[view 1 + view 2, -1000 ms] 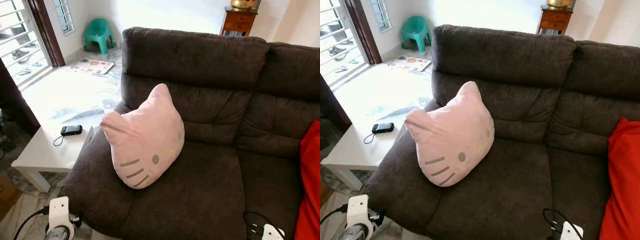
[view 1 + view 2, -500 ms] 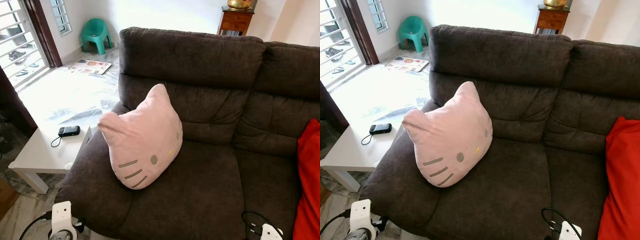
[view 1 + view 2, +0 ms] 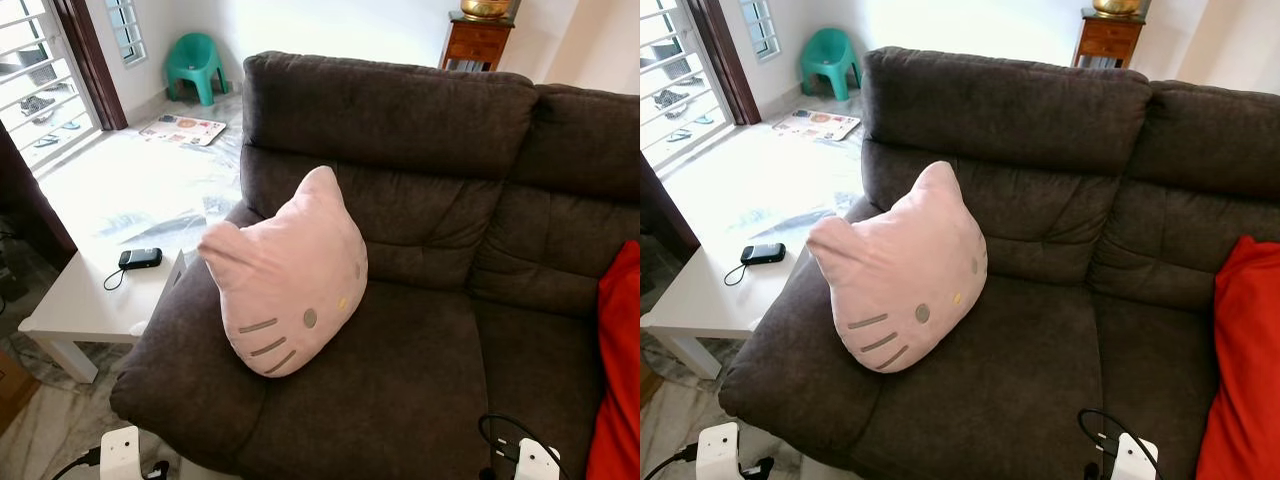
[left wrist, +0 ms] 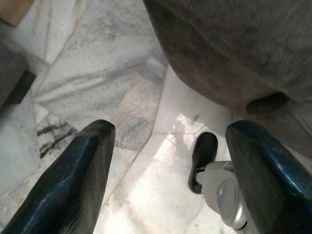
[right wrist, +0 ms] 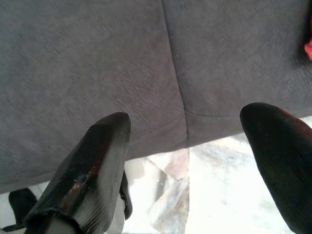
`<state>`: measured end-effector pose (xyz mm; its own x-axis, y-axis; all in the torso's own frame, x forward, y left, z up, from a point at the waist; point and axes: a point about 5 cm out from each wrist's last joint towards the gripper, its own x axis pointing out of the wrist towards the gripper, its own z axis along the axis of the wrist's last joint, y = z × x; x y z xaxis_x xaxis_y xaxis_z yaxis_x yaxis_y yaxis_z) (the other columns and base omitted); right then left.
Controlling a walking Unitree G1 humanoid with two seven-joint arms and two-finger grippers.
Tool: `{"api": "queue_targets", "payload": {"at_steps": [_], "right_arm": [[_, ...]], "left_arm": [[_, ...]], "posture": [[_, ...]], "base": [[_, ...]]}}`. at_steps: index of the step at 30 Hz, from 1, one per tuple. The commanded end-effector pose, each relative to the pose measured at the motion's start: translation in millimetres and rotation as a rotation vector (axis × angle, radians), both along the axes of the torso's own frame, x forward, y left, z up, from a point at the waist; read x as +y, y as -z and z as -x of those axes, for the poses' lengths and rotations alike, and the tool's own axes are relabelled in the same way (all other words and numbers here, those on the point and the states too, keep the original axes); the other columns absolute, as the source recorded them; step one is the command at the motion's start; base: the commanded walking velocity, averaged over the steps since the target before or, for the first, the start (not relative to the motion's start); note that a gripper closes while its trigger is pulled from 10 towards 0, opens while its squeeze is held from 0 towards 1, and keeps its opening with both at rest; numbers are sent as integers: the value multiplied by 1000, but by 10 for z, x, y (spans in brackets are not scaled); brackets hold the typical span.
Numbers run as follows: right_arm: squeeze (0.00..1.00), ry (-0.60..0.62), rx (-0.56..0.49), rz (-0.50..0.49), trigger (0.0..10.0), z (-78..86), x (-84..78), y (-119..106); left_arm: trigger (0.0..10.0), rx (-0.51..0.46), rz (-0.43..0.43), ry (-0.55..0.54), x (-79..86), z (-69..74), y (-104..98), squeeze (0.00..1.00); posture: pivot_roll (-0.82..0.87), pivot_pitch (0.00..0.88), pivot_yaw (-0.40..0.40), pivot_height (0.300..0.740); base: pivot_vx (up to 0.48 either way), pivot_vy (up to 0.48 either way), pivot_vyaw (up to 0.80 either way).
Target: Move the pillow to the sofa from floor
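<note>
Pink cat-face pillow [image 3: 290,278] sits upright on the dark brown sofa [image 3: 420,140], leaning on the left seat and backrest beside the armrest. Left end effector [image 4: 165,165] wide open, empty, low over the marble floor [image 4: 87,63] by the sofa's front corner, well below the pillow. Right end effector [image 5: 187,161] wide open, empty, at the seat's front edge. Red cushion [image 3: 1245,370] at right.

The pillow [image 3: 290,282] takes up the left seat of the sofa [image 3: 420,370], leaning on the armrest. The middle seat is open (a red cushion [image 3: 618,380] bounds it on the right). A white side table [image 3: 85,300] stands against the armrest.
</note>
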<state>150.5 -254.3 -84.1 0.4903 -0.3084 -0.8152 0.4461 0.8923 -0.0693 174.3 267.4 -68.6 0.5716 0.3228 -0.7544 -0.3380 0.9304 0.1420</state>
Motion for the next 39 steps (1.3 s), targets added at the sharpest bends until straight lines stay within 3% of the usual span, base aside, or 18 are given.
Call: {"api": "queue_targets", "payload": {"at_steps": [1,20,28,37,39], "right_arm": [[0,0,6,7,10000,2,-24,-6],[0,16,2,5,10000,-11,-19,-8],[0,15,3,2,10000,-13,-8,-6],[0,0,21,-6,10000,1,26,13],[0,-6,29,-7,10000,21,30,22]], "left_arm": [[10000,23,2,2,21,47,18,0],[10000,32,1,6,36,30,9,0],[10000,53,13,16,5,66,39,0],[10000,58,25,16,27,98,45,0],[10000,70,22,2,96,151,44,0]], "posture": [[36,0,-57,740],[29,0,-50,740],[33,0,-54,740],[30,0,-45,740],[30,0,-45,740]], "base": [[-300,0,0],[-274,0,0],[0,0,0],[0,0,-724],[0,0,-750]]}}
